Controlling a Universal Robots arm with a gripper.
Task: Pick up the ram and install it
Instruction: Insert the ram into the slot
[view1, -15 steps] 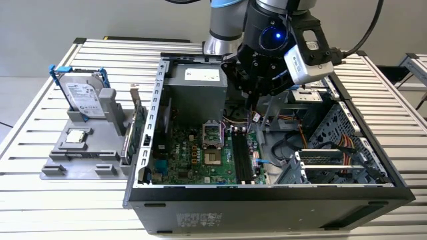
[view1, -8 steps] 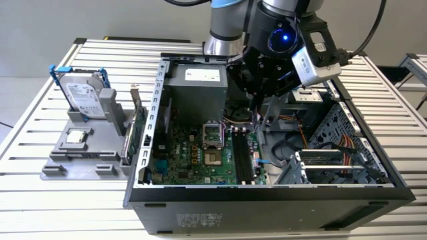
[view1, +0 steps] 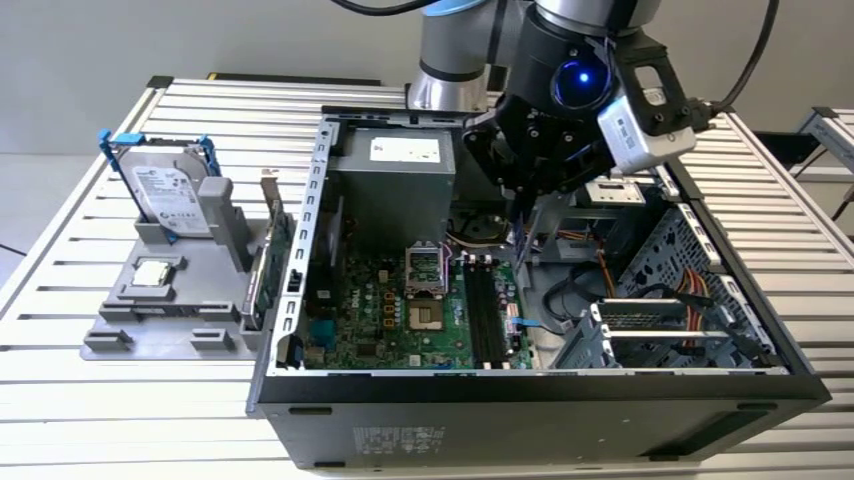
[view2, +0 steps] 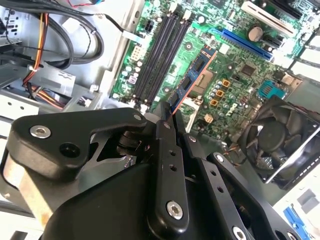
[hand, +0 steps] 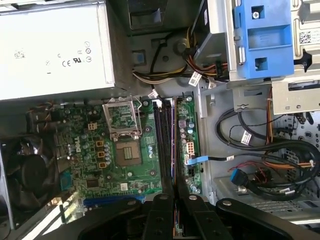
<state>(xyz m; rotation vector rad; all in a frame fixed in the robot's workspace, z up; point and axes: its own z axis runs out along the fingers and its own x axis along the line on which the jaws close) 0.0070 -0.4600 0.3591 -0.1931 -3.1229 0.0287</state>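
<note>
Pincer (view2: 167, 112), matte black, around thin flat ram (view2: 196, 74).

Robotics lab or test workshop. In the exterior view a table (view1: 94, 440) of ribbed aluminium slats carries an opened desktop computer case (view1: 534, 410) at its centre, with the green motherboard (view1: 394, 315) exposed. An industrial robot arm (view1: 461, 50) rises at twelve o'clock. At nine o'clock a grey moulded fixture (view1: 160, 325) holds loose parts — among them a hard drive (view1: 171, 195) standing upright. A plain grey wall (view1: 160, 35) lies behind.
</note>
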